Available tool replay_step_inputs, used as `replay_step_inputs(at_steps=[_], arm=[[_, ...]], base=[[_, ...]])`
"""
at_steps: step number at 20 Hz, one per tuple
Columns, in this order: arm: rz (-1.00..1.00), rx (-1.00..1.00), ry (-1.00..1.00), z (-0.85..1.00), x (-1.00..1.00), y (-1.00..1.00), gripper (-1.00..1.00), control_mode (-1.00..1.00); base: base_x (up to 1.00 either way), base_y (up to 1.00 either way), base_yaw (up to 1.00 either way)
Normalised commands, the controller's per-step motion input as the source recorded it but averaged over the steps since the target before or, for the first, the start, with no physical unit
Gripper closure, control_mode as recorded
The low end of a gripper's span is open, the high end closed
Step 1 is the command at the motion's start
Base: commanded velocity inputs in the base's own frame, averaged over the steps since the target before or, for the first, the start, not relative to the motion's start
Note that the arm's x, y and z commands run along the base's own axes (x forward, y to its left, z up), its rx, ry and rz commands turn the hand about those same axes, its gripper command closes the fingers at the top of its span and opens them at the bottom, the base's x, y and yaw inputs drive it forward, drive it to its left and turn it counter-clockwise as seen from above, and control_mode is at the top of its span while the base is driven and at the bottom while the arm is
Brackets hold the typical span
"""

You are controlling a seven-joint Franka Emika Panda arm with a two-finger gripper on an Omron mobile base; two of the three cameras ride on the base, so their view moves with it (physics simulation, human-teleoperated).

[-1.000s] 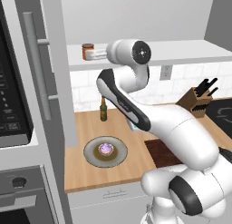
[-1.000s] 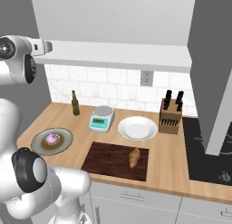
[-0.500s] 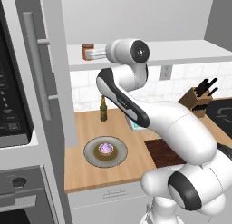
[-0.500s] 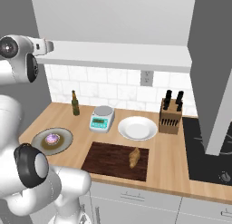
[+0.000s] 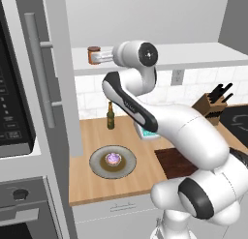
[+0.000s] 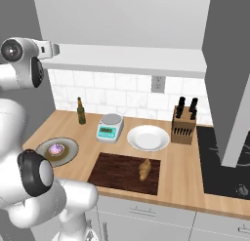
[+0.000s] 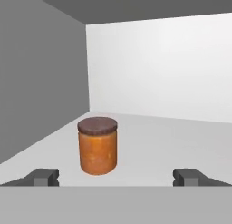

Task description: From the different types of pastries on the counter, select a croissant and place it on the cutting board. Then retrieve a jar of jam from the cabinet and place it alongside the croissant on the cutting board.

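Hand view showed the jar of jam (image 7: 98, 146) standing upright on the white shelf of the cabinet (image 7: 149, 141), ahead of the gripper (image 7: 117, 177) and nearer its left fingertip, with the jaws spread wide and nothing between them. In the left base view the arm reached up to the shelf, the gripper (image 5: 102, 56) just beside the jar. In the right base view the croissant (image 6: 144, 168) lay on the cutting board (image 6: 117, 171), and the round pink-topped pastry (image 6: 56, 149) sat on its plate (image 6: 68, 145) on the counter (image 6: 180, 176).
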Motion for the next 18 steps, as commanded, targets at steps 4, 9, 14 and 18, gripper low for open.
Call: replay_step_inputs(at_steps=[4, 9, 14, 18], arm=[[0.0, 0.0, 0.0, -0.02, 0.03, 0.25, -1.0, -1.0], [0.0, 0.0, 0.0, -0.13, 0.18, 0.3, -1.0, -1.0], [0.0, 0.0, 0.0, 0.0, 0.47, 0.04, -1.0, -1.0], [0.0, 0.0, 0.0, 0.0, 0.11, 0.0, -1.0, -1.0]], base=[[0.0, 0.0, 0.0], [0.0, 0.0, 0.0], [0.0, 0.0, 0.0], [0.0, 0.0, 0.0]])
